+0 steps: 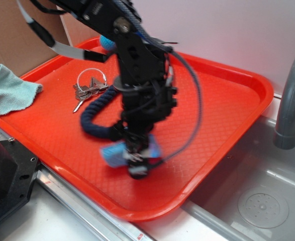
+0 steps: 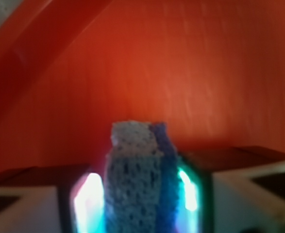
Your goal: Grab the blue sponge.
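In the wrist view the tool (image 2: 137, 194) has its two fingers (image 2: 191, 189) closed against either side of the blue sponge (image 2: 135, 179), which stands on edge between them, the pale porous foam facing the camera and the bright blue layer along its right side. In the exterior view, the sponge (image 1: 116, 152) sits blurred at the tool (image 1: 134, 161), over the near part of the red tray (image 1: 227, 110). Just behind lies a dark navy braided rope (image 1: 94, 118), then a bunch of keys (image 1: 87, 88). A teal cloth (image 1: 9, 90) overlaps the tray's left rim. A grey faucet (image 1: 293, 95) rises at far right. No writing is legible.
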Controlling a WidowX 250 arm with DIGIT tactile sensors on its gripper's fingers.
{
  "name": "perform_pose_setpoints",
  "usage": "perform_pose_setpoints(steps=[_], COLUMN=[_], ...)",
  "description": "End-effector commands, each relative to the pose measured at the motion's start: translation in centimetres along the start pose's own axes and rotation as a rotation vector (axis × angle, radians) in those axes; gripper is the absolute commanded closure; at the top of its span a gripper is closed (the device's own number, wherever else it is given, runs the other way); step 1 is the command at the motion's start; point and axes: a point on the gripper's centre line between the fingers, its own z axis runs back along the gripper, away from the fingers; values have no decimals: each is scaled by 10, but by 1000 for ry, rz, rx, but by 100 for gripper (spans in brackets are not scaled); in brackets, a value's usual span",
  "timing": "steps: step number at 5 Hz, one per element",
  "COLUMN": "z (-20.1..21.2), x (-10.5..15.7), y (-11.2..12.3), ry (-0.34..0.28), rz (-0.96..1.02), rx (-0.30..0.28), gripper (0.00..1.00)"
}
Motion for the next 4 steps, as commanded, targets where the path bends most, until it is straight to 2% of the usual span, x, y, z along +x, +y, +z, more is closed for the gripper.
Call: perform_pose_setpoints(steps=[1, 2, 3, 4], z=[92, 139, 182, 208], x=[-41, -66, -78, -84], y=[39, 63, 75, 77], ry=[14, -16, -78, -156], rz=[362, 603, 662, 653], rx=[66, 64, 41, 20], gripper=[100, 100, 100, 100])
